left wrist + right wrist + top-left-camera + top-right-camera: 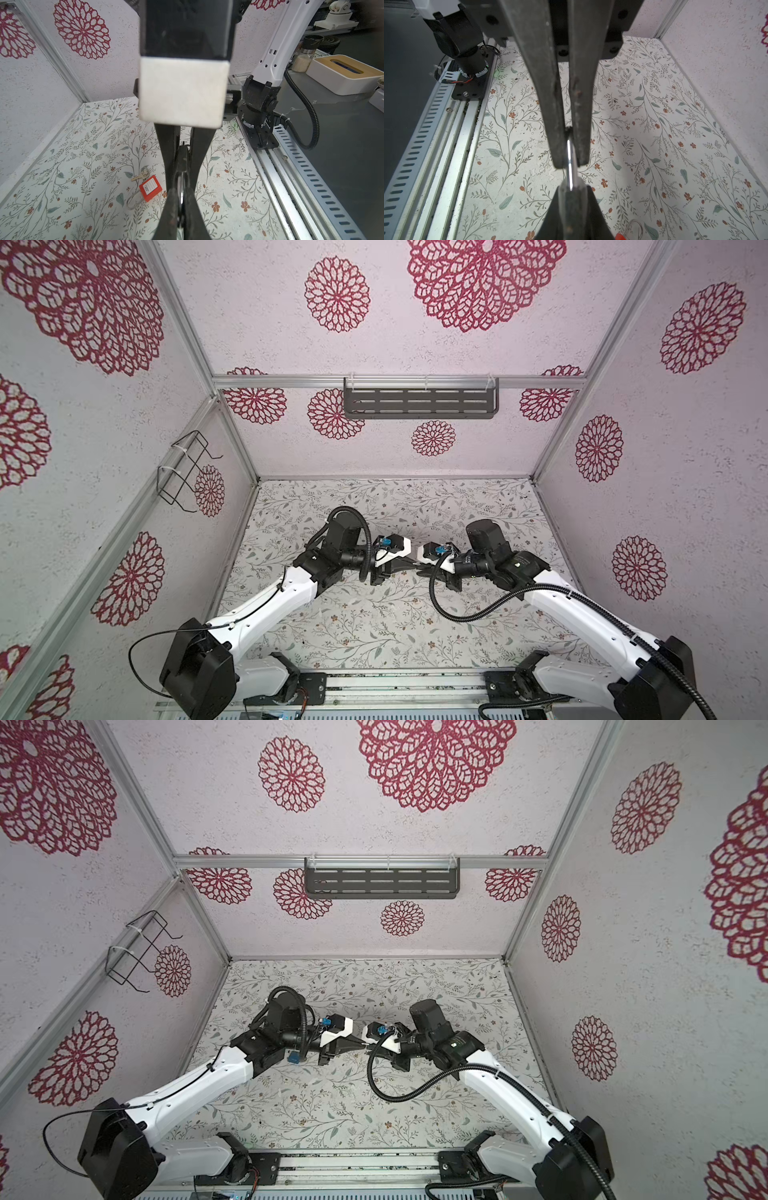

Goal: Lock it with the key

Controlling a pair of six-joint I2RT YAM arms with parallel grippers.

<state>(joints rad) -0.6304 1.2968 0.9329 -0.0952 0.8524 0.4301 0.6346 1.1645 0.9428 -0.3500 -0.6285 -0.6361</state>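
Observation:
Both grippers meet tip to tip above the middle of the floral table [374, 622]. My left gripper [181, 192] [411, 565] is shut on a thin silver metal piece [181, 185] seen edge on. My right gripper [572, 189] [422, 570] is shut on the other end of that silver piece [569, 172]. Whether this piece is a key I cannot tell. Below them a red padlock [150, 188] lies flat on the table, its steel shackle [133, 202] pointing away from a brass key [138, 177] beside its body. Both top views hide the padlock.
A dark slotted shelf [419, 402] hangs on the back wall and a wire holder [183, 472] on the left wall. The aluminium rail [403, 684] with both arm bases runs along the front edge. Beyond the rail stand a white box [345, 72] and a jar [305, 56].

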